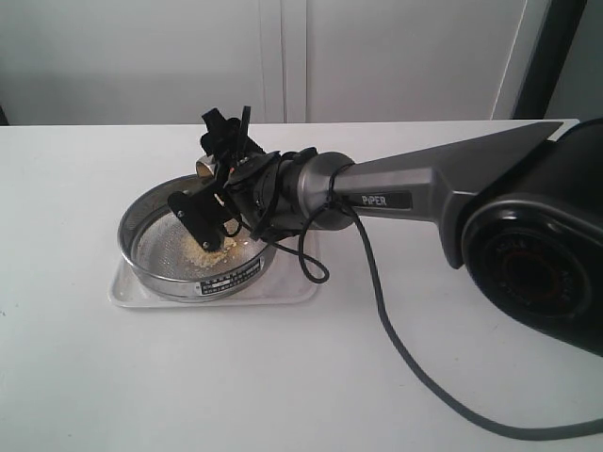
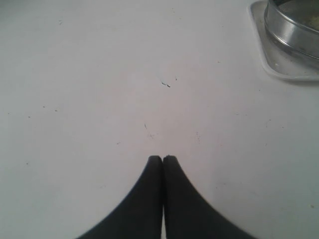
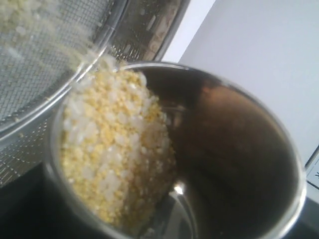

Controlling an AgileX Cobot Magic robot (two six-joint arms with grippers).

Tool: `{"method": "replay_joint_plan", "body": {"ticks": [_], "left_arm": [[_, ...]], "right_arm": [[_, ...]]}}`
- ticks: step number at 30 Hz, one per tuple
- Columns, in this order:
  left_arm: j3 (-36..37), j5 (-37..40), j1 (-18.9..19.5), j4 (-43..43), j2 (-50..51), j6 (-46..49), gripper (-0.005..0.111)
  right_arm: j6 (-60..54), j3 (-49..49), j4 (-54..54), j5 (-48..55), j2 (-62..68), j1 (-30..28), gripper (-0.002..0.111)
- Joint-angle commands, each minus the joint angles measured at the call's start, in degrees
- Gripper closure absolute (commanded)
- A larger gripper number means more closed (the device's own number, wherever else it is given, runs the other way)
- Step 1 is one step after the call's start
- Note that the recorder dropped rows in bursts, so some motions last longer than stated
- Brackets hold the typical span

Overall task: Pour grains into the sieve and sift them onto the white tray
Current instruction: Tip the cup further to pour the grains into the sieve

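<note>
Over the sieve [image 1: 155,271], which sits on the white tray [image 1: 122,294] on the desk [image 1: 94,377], we see the right tool [image 1: 209,171] clamped wide around a tilted steel cup [image 3: 224,149], with grains [image 3: 114,149] spilling onto the mesh. The left tool [image 2: 163,160] hangs fully closed and empty above the desk.

You have the right gripper [image 1: 213,177] holding a small steel cup [image 1: 202,168] tipped over the sieve [image 1: 154,267], which sits in the white tray [image 1: 125,293] on the table [image 1: 94,377]; grains [image 1: 209,248] lie on its mesh.
</note>
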Motion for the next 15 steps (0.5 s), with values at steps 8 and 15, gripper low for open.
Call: {"method": "replay_joint_plan", "body": {"ticks": [8, 15], "left_arm": [[0.6, 0.5, 0.0, -0.2, -0.2, -0.5, 0.107], [0.6, 0.5, 0.0, -0.2, -0.2, -0.5, 0.107]], "right_arm": [[-7.3, -0.2, -0.4, 4.1, -0.4, 1.7, 0.108], [-10.8, -0.1, -0.4, 4.4, -0.4, 1.7, 0.108]]}}
